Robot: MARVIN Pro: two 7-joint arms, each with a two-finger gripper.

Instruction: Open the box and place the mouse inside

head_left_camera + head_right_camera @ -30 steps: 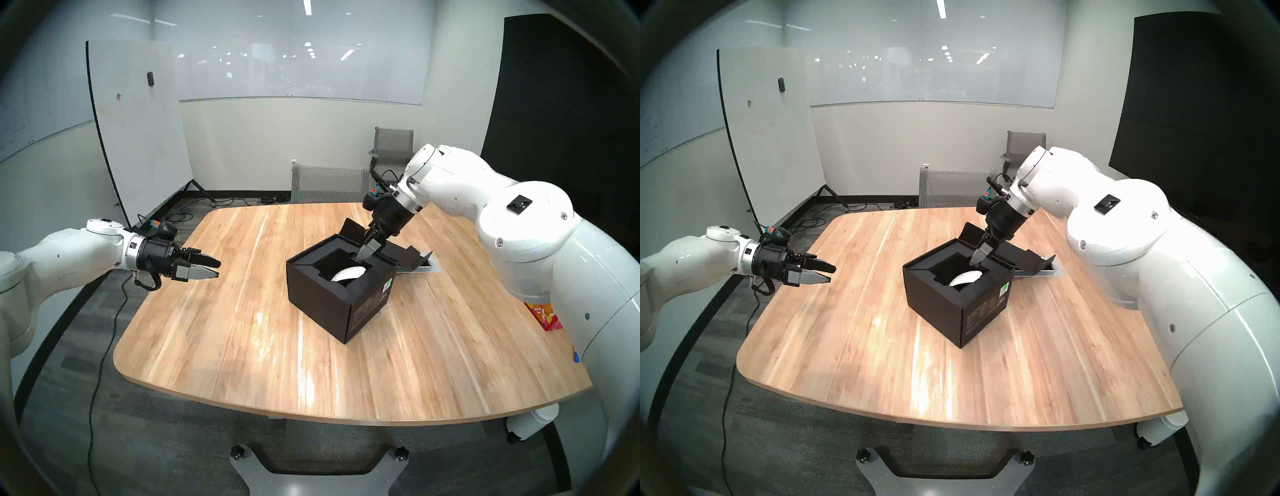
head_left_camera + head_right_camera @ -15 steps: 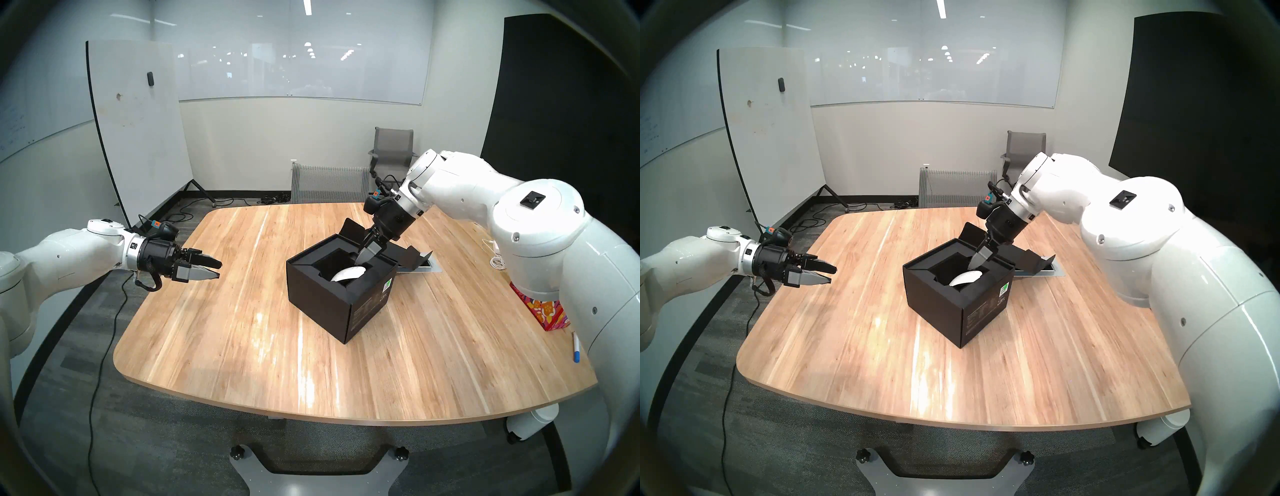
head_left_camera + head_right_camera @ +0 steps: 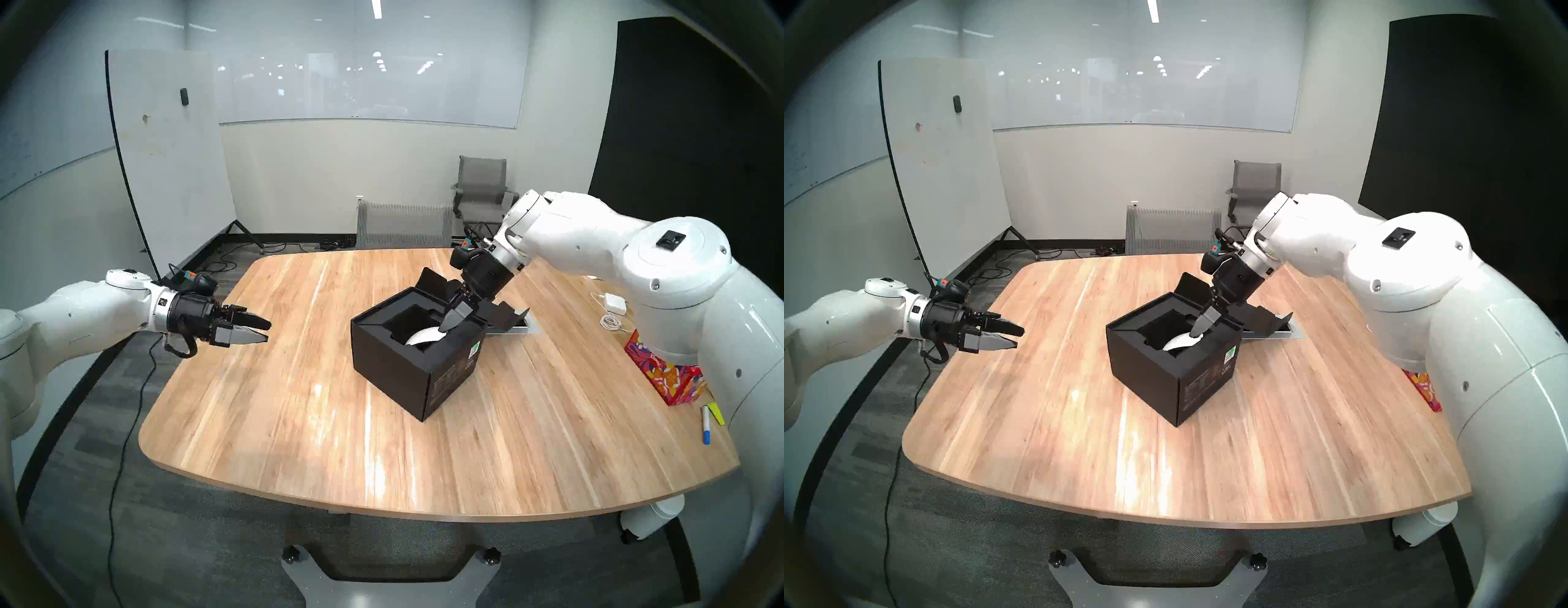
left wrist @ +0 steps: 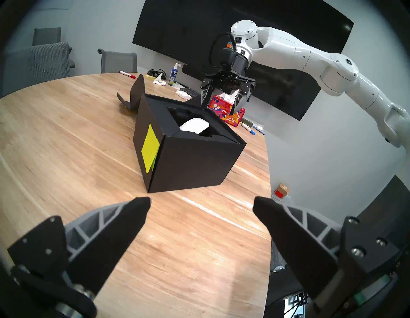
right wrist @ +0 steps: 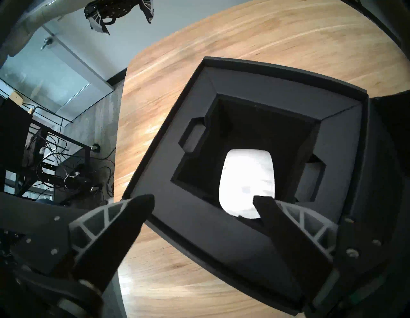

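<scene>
Black box (image 3: 407,373) open, lid back; white mouse (image 3: 425,337) tilted in recess.

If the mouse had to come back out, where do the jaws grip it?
Probably across the mouse's two long sides, coming straight down from above. It lies tilted in the box's recessed insert, whose walls block any sideways approach; its smooth domed top offers no hold.

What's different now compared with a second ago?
The right gripper dipped lower over the open box, its jaws open, its near finger now overlapping the mouse. Nothing was grabbed or released. The mouse, the box and the left gripper stayed put.
</scene>
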